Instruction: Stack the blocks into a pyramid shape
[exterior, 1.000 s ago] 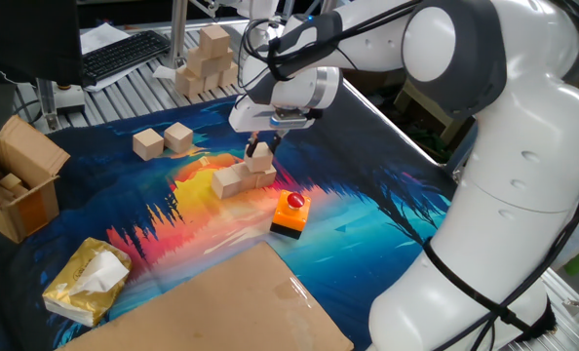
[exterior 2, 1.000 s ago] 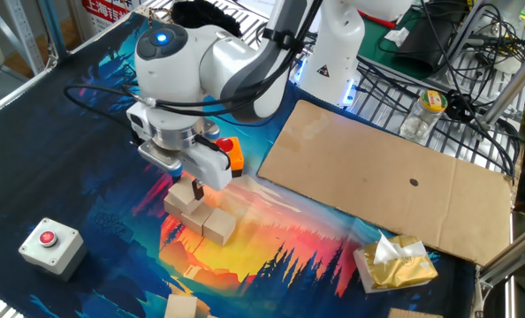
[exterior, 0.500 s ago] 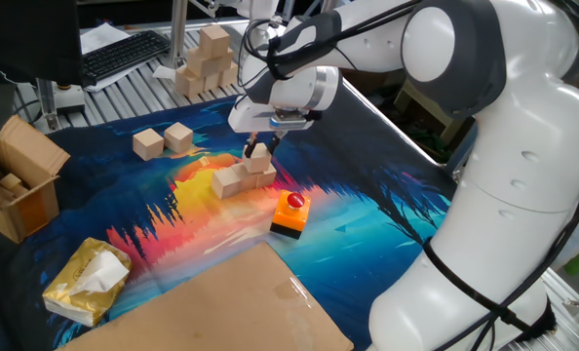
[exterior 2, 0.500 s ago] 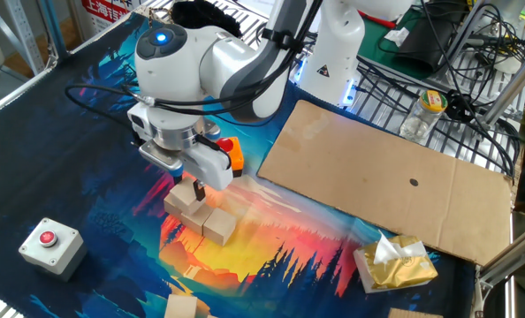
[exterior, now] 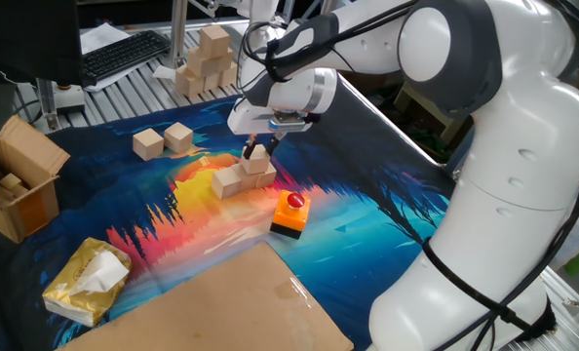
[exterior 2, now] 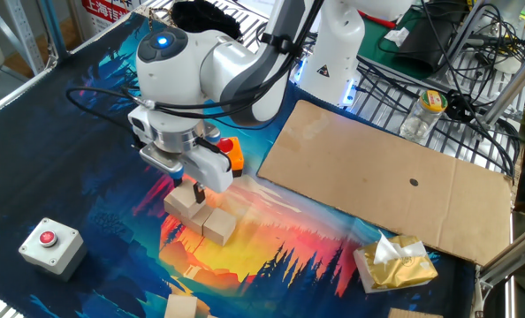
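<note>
Three pale wooden blocks (exterior: 229, 180) (exterior: 263, 173) lie side by side and touching on the colourful mat; the other fixed view shows them too (exterior 2: 183, 201) (exterior 2: 218, 224). My gripper (exterior: 258, 148) (exterior 2: 197, 187) hangs just above them, shut on a fourth block (exterior: 258, 153), which sits close over the row. Two loose blocks (exterior: 147, 144) (exterior: 179, 136) rest together at the mat's far left. Another block (exterior 2: 181, 306) shows at the bottom edge of the other fixed view.
An orange-and-black block with a red button (exterior: 290, 213) stands just in front of the row. A grey button box (exterior 2: 48, 243), a cardboard sheet (exterior 2: 386, 177), a yellow tissue pack (exterior: 87, 281), an open cardboard box (exterior: 17, 180) and larger stacked wood (exterior: 207, 58) surround the mat.
The gripper with its block has edged very slightly sideways over the three base blocks. Nothing else has moved.
</note>
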